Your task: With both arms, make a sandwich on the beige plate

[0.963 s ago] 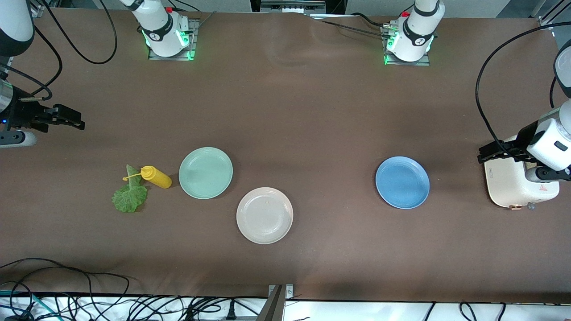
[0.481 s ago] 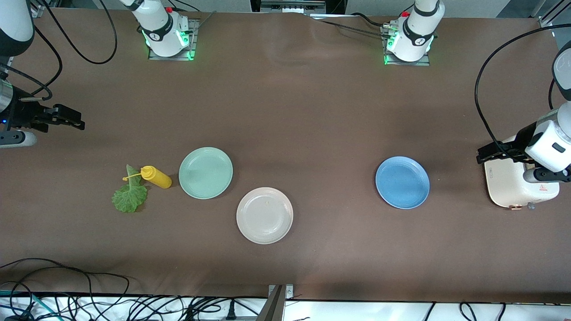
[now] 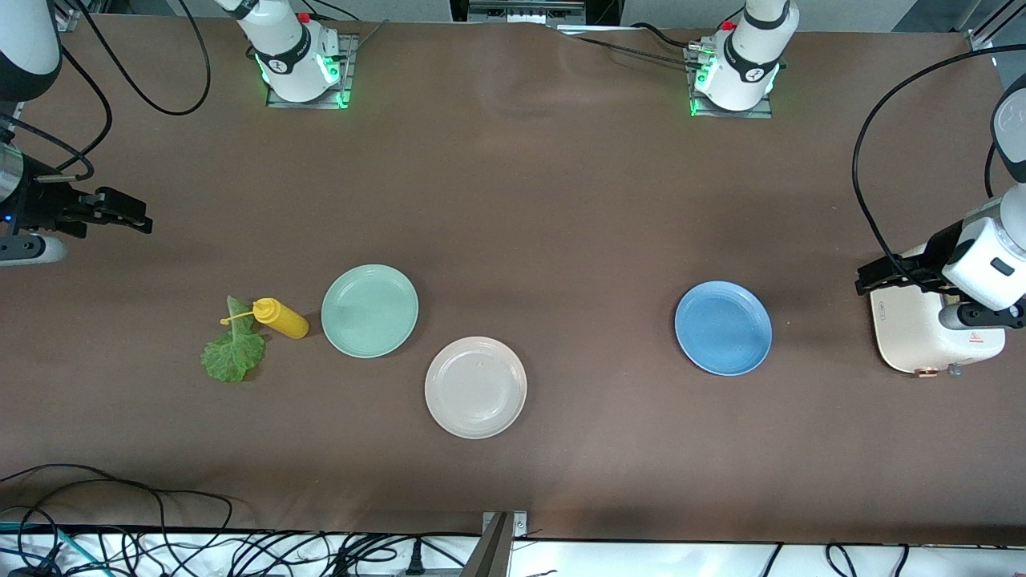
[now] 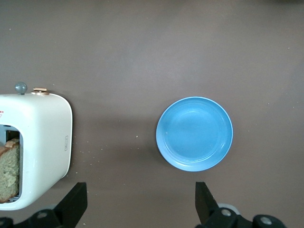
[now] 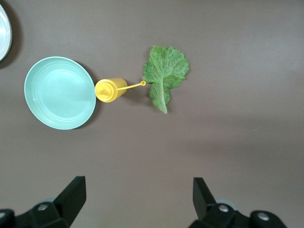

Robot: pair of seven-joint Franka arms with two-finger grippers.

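Lettuce leaf (image 3: 233, 350) ruffled, beige plate (image 3: 475, 387) round and glossy, left gripper (image 3: 888, 274) and right gripper (image 3: 120, 212) both spread wide, holding nothing.

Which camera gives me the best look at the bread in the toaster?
The left wrist view. It looks down into the white toaster, where a slice of brown bread stands in the slot. In the front view the left gripper covers the toaster's top, so no bread shows. The right wrist view shows neither.
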